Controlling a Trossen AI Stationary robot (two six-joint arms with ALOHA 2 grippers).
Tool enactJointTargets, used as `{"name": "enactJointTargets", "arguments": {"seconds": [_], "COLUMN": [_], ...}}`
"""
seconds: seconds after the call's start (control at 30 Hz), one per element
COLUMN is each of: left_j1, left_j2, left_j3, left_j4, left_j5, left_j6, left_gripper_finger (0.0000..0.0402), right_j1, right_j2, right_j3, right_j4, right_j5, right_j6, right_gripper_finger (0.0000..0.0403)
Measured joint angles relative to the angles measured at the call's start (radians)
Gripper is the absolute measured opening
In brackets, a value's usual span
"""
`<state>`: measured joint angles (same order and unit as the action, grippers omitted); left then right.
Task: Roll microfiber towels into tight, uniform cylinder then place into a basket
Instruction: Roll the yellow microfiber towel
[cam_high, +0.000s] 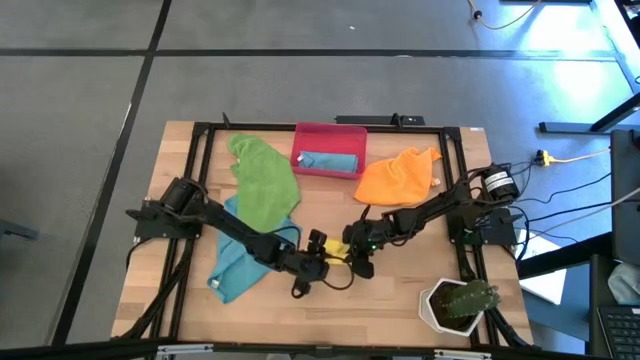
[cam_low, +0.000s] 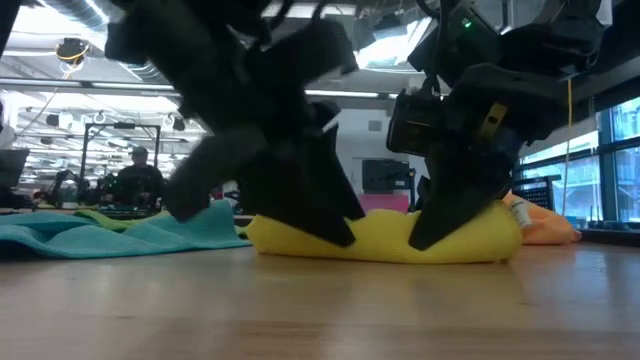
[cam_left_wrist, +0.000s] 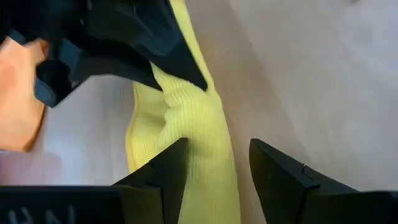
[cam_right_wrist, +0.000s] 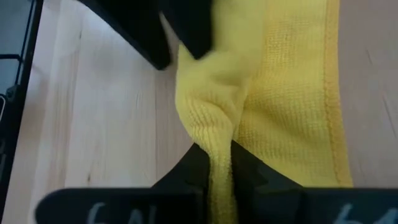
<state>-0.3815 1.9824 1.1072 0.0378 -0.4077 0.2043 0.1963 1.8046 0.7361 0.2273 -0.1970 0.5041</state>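
Observation:
A yellow microfiber towel (cam_low: 385, 238), loosely rolled, lies on the table near the front middle (cam_high: 336, 256). My left gripper (cam_left_wrist: 219, 144) stands open over one end of it, with the roll running between its fingers. My right gripper (cam_right_wrist: 221, 152) is shut on the towel near its other end (cam_high: 358, 258). The red-pink basket (cam_high: 300, 150) stands at the far middle with a teal rolled towel (cam_high: 328, 160) inside. A green towel (cam_high: 265, 182), a teal towel (cam_high: 236, 264) and an orange towel (cam_high: 398, 178) lie flat on the table. My left gripper comes slanting down from the table's left, its fingers astride the roll. One finger (cam_left_wrist: 166, 169) lies on the yellow towel's upper side. The other finger (cam_left_wrist: 280, 180) stands clear beside the towel, with bare table between them. The roll rests on the table. My right gripper pinches a raised fold of the yellow towel (cam_right_wrist: 217, 134) between its two fingers. It comes slanting down from the table's right. How many layers it has, I cannot tell. The towel lies on the table with its hemmed edge (cam_right_wrist: 329, 93) flat beside the fold.
A white pot with a green plant (cam_high: 458, 305) stands at the near right corner. A black metal frame (cam_high: 210, 128) runs around the tabletop. Bare wood shows in front of the yellow towel (cam_low: 320, 310).

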Motion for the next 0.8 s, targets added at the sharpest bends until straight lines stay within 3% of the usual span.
{"name": "enactJointTargets", "arguments": {"seconds": [0.23, 0.4, 0.63, 0.8], "left_j1": [0.015, 0.029, 0.061, 0.077], "left_j2": [0.034, 0.034, 0.04, 0.039], "left_j3": [0.0, 0.0, 0.002, 0.003], "left_j4": [0.003, 0.003, -0.005, -0.025], "left_j5": [-0.108, -0.121, -0.039, 0.005], "left_j6": [0.015, 0.016, -0.01, -0.059], "left_gripper_finger": [0.0161, 0.0161, 0.015, 0.0106], "right_j1": [-0.001, -0.001, -0.001, 0.0], "right_j2": [0.0, 0.0, 0.0, 0.0], "right_j3": [0.0, 0.0, 0.0, 0.0], "right_j4": [0.003, 0.003, 0.004, 0.004], "right_j5": [0.0, 0.0, -0.001, 0.009], "right_j6": [0.015, 0.015, -0.01, -0.078], "right_gripper_finger": [0.0032, 0.0032, 0.0033, 0.0034]}}
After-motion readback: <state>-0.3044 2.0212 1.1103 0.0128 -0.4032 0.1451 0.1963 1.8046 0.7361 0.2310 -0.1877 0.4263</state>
